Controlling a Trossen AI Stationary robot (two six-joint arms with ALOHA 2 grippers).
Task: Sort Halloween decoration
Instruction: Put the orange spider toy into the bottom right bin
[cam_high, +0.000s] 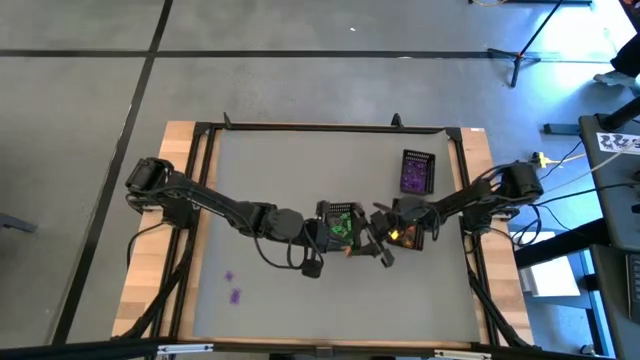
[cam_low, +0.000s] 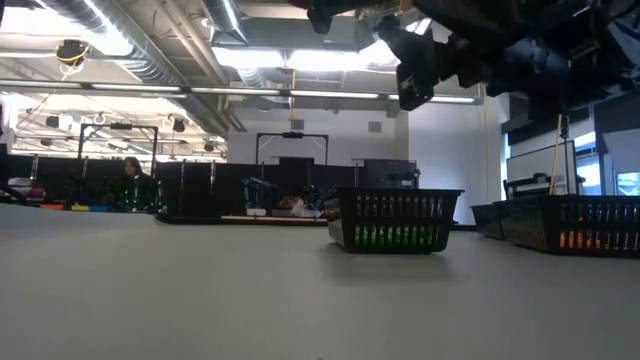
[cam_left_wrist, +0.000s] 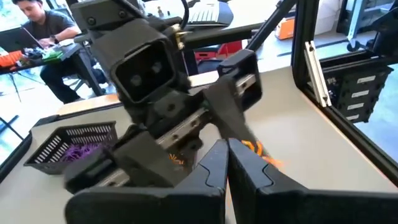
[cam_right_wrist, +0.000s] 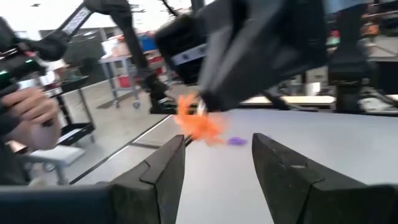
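Over the middle of the grey table (cam_high: 300, 200), the left gripper (cam_left_wrist: 227, 163) is pinched shut on a small orange plastic trinket (cam_right_wrist: 198, 124), held up to the right gripper (cam_right_wrist: 217, 163), whose fingers stand wide apart and empty. The handover will likely go best if the right closes squarely first. 2 purple plastic trinkets (cam_high: 233, 288) lie near the table's front left corner.
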